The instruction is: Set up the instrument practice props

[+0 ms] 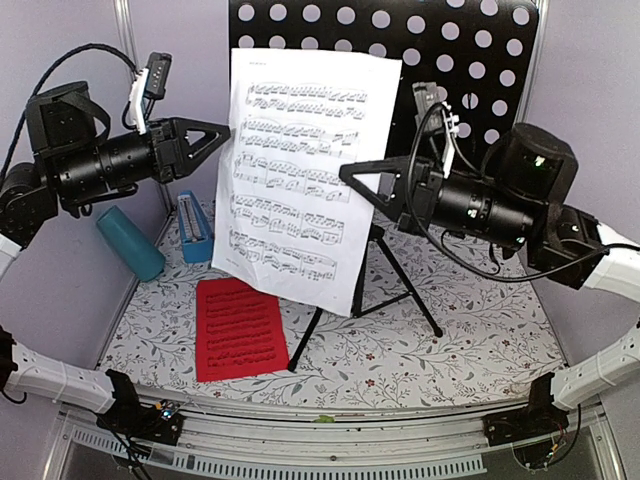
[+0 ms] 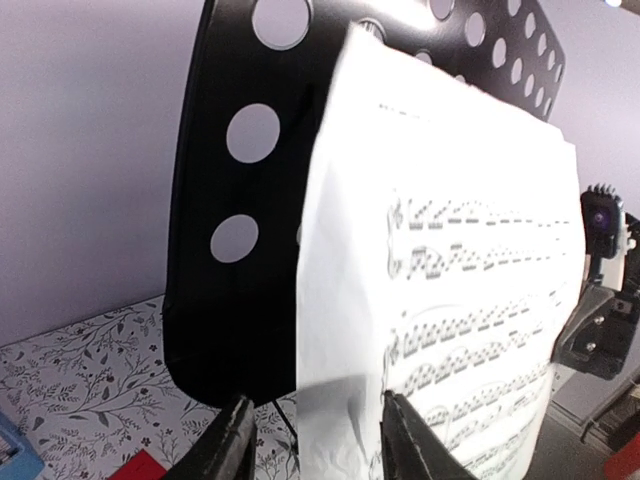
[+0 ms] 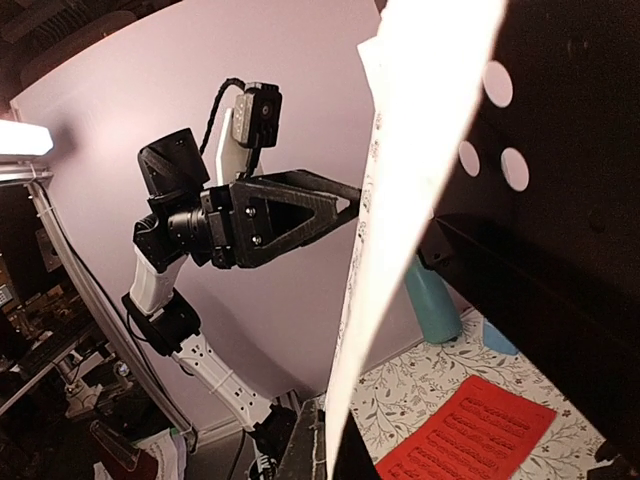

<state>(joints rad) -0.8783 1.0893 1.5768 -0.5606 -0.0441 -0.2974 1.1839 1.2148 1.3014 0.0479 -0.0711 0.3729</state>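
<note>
Top view: I see the white sheet of music [image 1: 290, 170], printed with staves, in front of the music stand [image 1: 480, 60], with the right gripper [image 1: 348, 172] pinching its right edge. Left wrist: the left gripper [image 2: 316, 410] is spread, the sheet's curled left edge between its jaws. Right wrist: the sheet is edge-on before the stand.

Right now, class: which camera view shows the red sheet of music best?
The top external view: the whole red sheet of music lies flat on the table, notation visible. The right wrist view shows it obliquely, partly cut off. The left wrist view catches only a corner.
</note>
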